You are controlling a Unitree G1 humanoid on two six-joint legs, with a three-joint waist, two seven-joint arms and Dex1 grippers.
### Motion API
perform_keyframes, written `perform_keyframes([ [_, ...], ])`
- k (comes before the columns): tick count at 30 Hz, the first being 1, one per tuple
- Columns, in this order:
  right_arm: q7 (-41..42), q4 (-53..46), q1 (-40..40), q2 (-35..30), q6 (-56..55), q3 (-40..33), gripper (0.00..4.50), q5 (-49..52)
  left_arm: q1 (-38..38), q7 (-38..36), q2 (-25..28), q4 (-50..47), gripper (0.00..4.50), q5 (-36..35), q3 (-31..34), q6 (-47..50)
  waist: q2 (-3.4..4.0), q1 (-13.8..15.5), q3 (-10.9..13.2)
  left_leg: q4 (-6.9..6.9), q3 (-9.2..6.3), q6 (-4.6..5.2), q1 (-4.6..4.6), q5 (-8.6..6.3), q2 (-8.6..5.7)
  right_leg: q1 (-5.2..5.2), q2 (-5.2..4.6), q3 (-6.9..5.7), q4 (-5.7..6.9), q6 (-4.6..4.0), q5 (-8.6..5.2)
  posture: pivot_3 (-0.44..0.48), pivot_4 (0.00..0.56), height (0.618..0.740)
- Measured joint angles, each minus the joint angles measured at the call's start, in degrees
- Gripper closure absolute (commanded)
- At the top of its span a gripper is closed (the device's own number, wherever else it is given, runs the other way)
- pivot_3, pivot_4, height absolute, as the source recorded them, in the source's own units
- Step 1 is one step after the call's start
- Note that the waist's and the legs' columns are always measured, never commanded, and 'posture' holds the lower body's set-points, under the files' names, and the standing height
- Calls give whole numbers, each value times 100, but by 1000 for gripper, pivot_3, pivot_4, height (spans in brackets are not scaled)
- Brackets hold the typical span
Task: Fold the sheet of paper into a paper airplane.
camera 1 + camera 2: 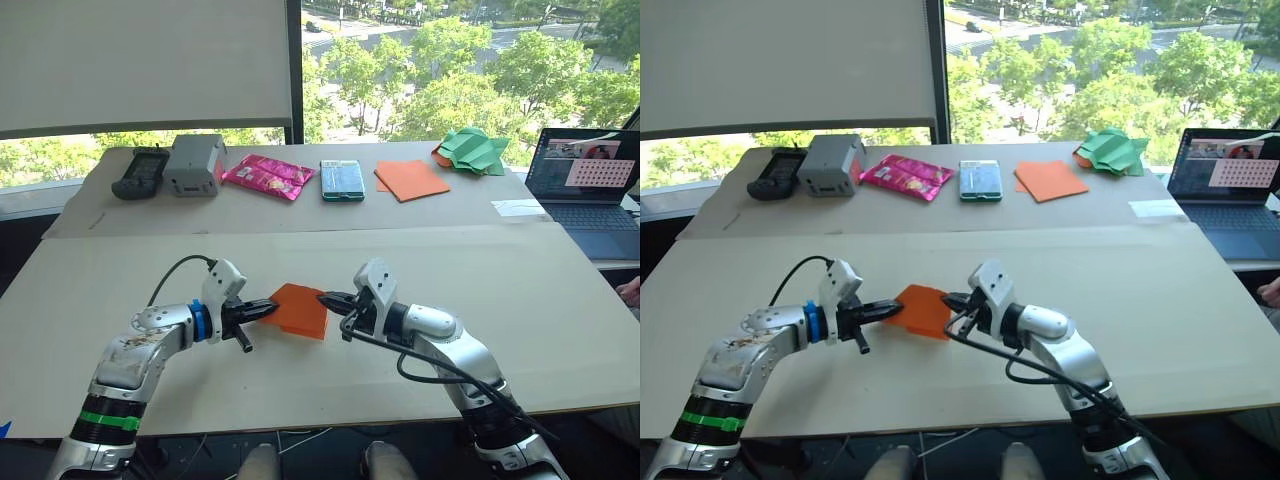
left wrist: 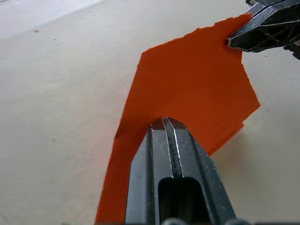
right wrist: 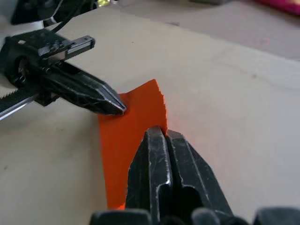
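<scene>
Both grippers pinch the sheet of paper (image 1: 301,310) between them, over the middle of the near board.

The left gripper (image 1: 268,309) has its fingers closed tight on the left edge of the orange sheet; the right gripper (image 1: 327,298) is closed on the opposite edge. The sheet is already folded, with layered edges showing, and is held just above the table (image 1: 560,320). Along the table's far edge lie a black handset (image 1: 140,171), a grey box (image 1: 194,164), a pink packet (image 1: 267,176), a small teal-edged box, smooth orange paper (image 1: 411,180) and a green paper heap (image 1: 473,150); a laptop (image 1: 583,180) sits at the right edge.
</scene>
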Motion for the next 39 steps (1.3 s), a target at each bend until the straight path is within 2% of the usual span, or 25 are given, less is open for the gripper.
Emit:
perform_keyframes([
  [2, 149, 65, 53, -171, -921, 328, 4486, -462, 176, -5, 144, -54, 4500, -126, 173, 51, -1, 3, 0, 1, 0, -1, 2, -1, 0, -1, 0, 0, -1, 0, 0, 0, 150, 706],
  [5, 255, 286, 97, -264, -1727, 558, 4486, -872, 280, -5, 293, -53, 4500, -142, 266, 124, -5, 30, 2, 3, 0, -2, -1, -1, 0, -3, 0, 0, -1, -1, 0, 0, 150, 706],
  [17, 360, 1176, -36, -730, -3775, 1183, 4486, -2326, 322, -2, 334, -51, 4500, -228, 301, 129, -11, 47, 1, 4, 2, 11, 0, 7, -1, -2, -1, 0, 0, -1, 0, 0, 150, 706],
  [28, 216, 1433, -209, -692, -4316, 1314, 4486, -3068, 207, -118, 415, 27, 4500, -207, 174, 112, -13, 57, 1, 7, 2, 11, 2, 7, -1, 8, -1, 0, 1, -1, 0, 0, 150, 706],
  [36, 226, 1421, -268, -715, -4472, 1403, 4486, -3319, -578, -347, 375, 297, 4500, -113, -107, -31, -15, 54, 0, 10, 2, 14, 11, 9, -2, 40, -1, 0, 2, -1, 0, 0, 150, 706],
  [39, 241, 1421, -271, -713, -4477, 1404, 4486, -3324, -721, -456, 279, 405, 4500, -14, -390, -172, -15, 52, 0, 9, 2, 40, 19, 25, -2, 59, -1, 1, 2, -1, 0, 0, 150, 706],
])
